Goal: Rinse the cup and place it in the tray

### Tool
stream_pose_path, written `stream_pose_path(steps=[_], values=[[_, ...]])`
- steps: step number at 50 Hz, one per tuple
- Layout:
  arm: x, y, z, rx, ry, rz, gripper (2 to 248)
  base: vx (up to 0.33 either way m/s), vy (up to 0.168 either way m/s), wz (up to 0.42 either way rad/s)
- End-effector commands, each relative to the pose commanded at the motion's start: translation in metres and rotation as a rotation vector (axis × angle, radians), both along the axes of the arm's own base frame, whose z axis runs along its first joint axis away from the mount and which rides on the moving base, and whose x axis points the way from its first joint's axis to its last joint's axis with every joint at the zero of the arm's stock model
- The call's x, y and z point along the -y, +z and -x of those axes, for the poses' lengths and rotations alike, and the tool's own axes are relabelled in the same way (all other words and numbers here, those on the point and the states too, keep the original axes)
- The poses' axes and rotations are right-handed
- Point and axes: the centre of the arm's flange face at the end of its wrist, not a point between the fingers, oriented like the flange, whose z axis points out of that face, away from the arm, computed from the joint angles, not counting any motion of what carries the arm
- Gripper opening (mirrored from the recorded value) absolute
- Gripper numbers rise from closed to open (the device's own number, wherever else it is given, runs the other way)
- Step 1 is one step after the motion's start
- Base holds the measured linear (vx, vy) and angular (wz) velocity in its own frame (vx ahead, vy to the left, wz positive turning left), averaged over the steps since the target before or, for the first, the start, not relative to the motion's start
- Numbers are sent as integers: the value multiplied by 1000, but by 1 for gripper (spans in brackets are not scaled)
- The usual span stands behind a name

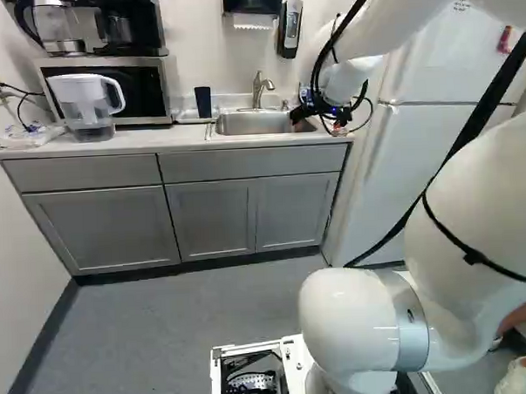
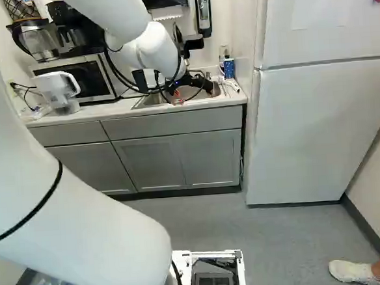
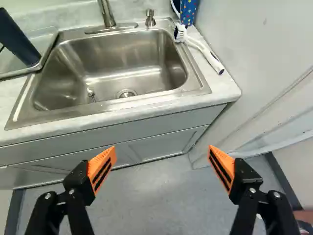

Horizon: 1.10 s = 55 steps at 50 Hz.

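In the wrist view, the jaws are spread wide, nothing held, in front of the sink [image 3: 122, 58]. Placing is judged finished; a clear withdrawal is called for. The dark, smooth cup [image 3: 18, 41] is seen in the tray [image 3: 17, 74] beside the sink; whether it is rinsed cannot be told.

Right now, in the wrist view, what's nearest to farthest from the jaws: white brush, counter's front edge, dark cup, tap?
1. Counter's front edge: just ahead of the jaws.
2. White brush: lying right of the sink.

Too close to call, both farther than these: dark cup, on the tray left of the sink; tap, behind the sink.
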Motion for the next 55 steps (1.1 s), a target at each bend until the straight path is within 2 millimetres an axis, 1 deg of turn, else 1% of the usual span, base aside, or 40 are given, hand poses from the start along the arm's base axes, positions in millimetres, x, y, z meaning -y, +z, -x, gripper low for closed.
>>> stream_pose_path(steps=[14,27,44,55], values=[[-12,-29,11,41,19,9,247,0,0,0],[-25,-60,25,87,41,17,247,0,0,0],[-43,-104,54,158,76,26,247,0,0,0],[-54,-130,74,200,98,29,247,0,0,0]])
